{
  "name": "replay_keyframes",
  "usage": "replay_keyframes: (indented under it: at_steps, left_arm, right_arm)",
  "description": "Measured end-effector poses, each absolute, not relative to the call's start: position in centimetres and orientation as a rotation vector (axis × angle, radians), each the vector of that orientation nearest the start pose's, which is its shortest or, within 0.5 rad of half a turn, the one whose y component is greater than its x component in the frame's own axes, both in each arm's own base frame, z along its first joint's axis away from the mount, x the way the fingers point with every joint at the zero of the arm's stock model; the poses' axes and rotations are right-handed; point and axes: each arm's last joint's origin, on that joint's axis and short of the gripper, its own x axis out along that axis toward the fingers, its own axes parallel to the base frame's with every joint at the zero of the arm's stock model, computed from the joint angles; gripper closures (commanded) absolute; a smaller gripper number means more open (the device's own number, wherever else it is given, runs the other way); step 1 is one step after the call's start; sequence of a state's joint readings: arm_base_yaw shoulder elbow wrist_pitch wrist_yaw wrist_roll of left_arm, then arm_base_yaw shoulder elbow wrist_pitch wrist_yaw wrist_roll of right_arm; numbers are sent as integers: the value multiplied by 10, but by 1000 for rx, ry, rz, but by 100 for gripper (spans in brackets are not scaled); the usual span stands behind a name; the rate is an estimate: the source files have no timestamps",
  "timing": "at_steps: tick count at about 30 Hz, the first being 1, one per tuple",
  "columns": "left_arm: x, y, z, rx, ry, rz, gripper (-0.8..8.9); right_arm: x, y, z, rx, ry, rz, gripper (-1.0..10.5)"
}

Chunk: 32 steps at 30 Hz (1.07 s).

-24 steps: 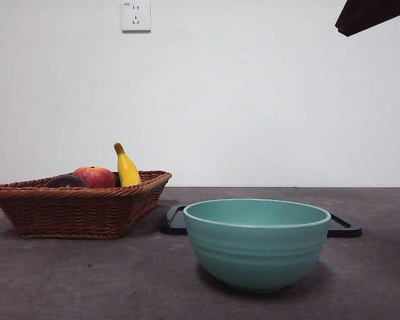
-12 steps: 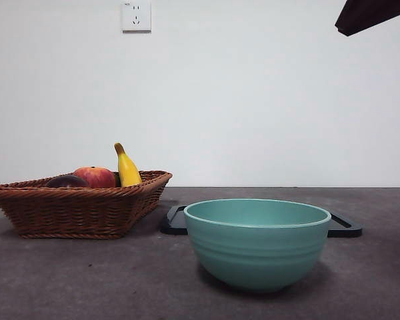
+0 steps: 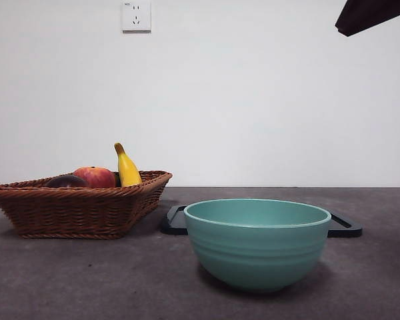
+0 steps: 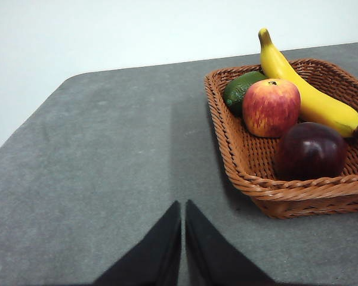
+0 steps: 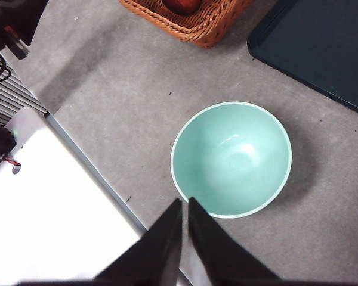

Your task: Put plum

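The plum [image 4: 311, 150], dark maroon and glossy, lies in the near corner of the wicker basket [image 4: 268, 189]; in the front view the plum [image 3: 66, 181] just shows above the basket's rim [image 3: 73, 207] at the left. My left gripper [image 4: 183, 210] is shut and empty, over bare table beside the basket. High above the table, my right gripper [image 5: 184, 206] is shut and empty, over the rim of the empty teal bowl [image 5: 231, 158]. An arm shows as a dark tip [image 3: 370, 15] at the front view's top right corner.
The basket also holds a red-orange fruit [image 4: 271, 107], a yellow banana [image 4: 304, 95] and a green fruit [image 4: 241, 90]. The teal bowl [image 3: 257, 241] stands front centre with a dark flat tray [image 3: 343, 227] behind it. A white surface [image 5: 48, 226] borders the table edge.
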State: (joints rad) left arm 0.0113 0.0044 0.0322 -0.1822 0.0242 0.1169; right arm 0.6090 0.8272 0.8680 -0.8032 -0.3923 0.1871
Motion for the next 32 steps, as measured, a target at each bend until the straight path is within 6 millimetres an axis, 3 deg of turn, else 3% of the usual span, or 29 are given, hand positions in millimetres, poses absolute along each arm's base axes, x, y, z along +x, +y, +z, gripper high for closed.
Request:
replay_keyframes:
  at_steps: [9, 15, 20, 24, 32]
  left_arm:
    - [95, 0, 157, 114, 153, -22, 803]
    - [95, 0, 157, 114, 153, -22, 803]
    - [95, 0, 157, 114, 153, -22, 803]
    - [95, 0, 157, 114, 153, -22, 803]
    - [95, 0, 157, 114, 153, -22, 803]
  right_arm:
    - [116, 93, 305, 63, 840, 856, 941]
    - [113, 72, 324, 38, 598, 784, 941]
    - [112, 43, 328, 43, 373, 571, 941]
    - [96, 15, 302, 30, 163, 273, 941]
    - [92, 3, 229, 22, 3, 136, 941]
